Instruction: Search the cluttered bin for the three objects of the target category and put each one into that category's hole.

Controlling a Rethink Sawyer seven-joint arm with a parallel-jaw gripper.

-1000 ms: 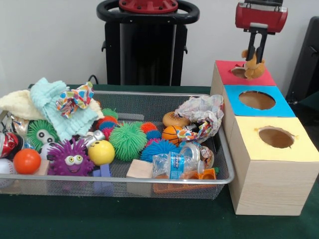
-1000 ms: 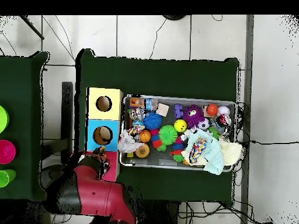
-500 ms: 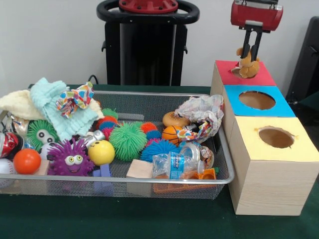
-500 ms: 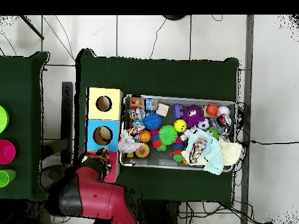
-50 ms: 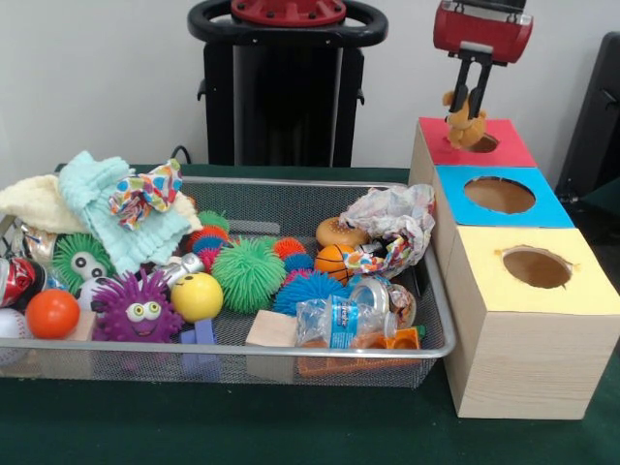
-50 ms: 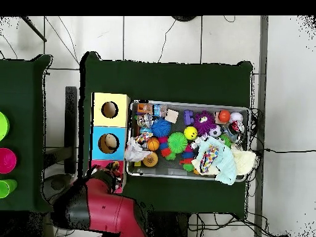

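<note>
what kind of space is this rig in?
Likely a robotics lab test cell: a green-clothed table on tiled floor with loose cables, a wire mesh bin of toys, a three-hole sorting box, and the gripper holding a small plush.

red box hole (image 5: 481,143): partly hidden behind plush toy (image 5: 464,126) | white ball (image 5: 10,325): cut by left edge | overhead: arm (image 6: 99,207) covers red box
</note>
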